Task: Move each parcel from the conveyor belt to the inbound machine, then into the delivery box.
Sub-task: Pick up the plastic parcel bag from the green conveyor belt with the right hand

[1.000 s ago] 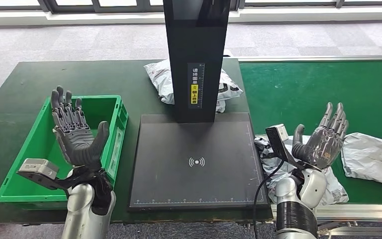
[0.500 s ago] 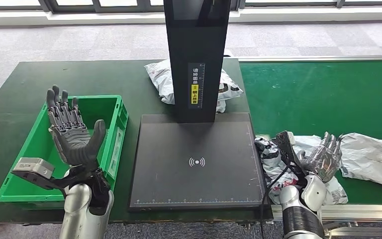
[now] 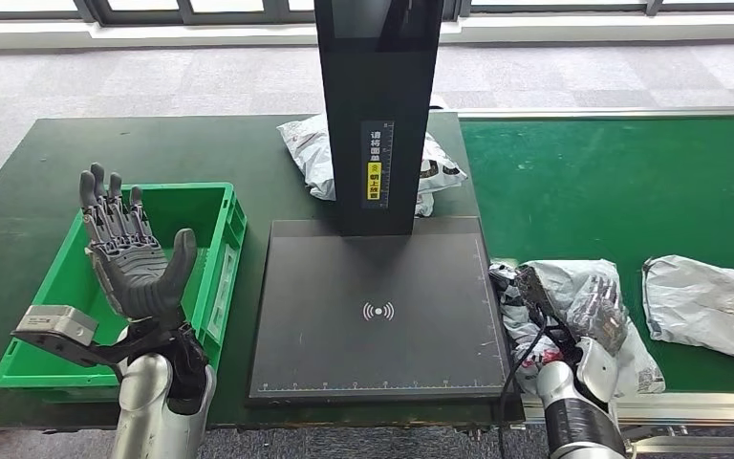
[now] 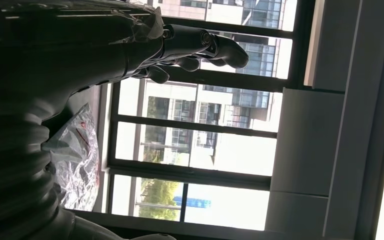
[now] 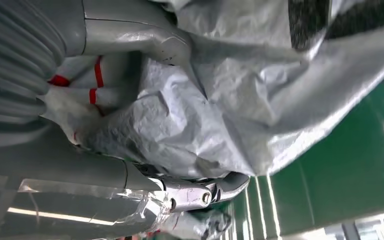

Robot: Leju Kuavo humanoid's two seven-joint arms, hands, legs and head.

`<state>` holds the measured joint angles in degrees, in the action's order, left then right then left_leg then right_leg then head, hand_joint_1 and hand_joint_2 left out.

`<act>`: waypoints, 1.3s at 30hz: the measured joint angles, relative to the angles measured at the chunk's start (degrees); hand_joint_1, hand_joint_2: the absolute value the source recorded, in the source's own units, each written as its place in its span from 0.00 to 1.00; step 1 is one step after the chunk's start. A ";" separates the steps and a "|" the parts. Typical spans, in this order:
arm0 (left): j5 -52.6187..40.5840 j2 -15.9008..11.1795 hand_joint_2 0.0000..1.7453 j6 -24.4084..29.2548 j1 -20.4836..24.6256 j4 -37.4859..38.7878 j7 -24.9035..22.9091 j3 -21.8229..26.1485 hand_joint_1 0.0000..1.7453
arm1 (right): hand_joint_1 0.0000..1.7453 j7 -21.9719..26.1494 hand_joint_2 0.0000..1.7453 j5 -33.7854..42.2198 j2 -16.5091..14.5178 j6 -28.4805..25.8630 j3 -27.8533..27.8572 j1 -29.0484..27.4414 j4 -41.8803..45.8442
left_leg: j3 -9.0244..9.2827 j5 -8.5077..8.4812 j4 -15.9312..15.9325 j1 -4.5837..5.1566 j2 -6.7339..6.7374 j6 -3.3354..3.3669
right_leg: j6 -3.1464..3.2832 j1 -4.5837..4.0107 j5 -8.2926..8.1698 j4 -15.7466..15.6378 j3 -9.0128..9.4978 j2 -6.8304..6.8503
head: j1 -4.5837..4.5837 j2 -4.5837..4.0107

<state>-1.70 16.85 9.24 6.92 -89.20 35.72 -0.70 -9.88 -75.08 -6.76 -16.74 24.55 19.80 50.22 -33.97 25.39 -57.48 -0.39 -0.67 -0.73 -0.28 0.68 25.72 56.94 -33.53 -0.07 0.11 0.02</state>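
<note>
Grey carpet and a window sill lie beyond a dark green table (image 3: 153, 143), which adjoins a bright green conveyor belt (image 3: 612, 182) at 3 o'clock. Left hand (image 3: 129, 258) is raised upright over the green box (image 3: 212, 206), palm facing the scanner, fingers spread and holding nothing; the left wrist view shows its fingers (image 4: 200, 42) extended against window panes. Right hand (image 3: 600, 311) lies lowered at 4 o'clock on a crumpled grey parcel (image 3: 573, 282) at the belt's near edge, just beside the scanner plate. In the right wrist view the thumb (image 5: 135, 37) and fingers (image 5: 195, 192) bracket the wrinkled plastic (image 5: 205, 125), but the hand is open and does not grip it. A red-striped white patch shows near the thumb; its text is unreadable. A second grey parcel (image 3: 707, 301) lies farther right on the belt, apart from the first. A third parcel (image 3: 311, 153) rests behind the black scanner column (image 3: 377, 96), whose yellow-and-white label (image 3: 375, 163) carries small Chinese characters, too small to read. The black plate (image 3: 373, 306) bears a white wireless symbol at centre.
</note>
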 joint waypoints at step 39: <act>-0.35 0.02 1.00 -0.32 -0.99 -2.45 -1.28 0.57 0.00 | 1.00 10.77 1.00 7.86 -2.07 -22.56 -2.98 -7.12 20.67 | -0.03 0.01 0.00 0.00 -0.02 0.00 | 0.00 0.03 0.01 0.00 -0.03 0.03 | 0.01 0.00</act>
<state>-2.05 16.87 8.92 5.93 -91.65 34.45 -0.13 0.89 -67.22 -8.84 -39.30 21.57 12.68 70.88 -34.00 25.39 -57.47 -0.39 -0.69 -0.73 -0.28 0.71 25.73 56.94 -33.56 -0.04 0.12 0.02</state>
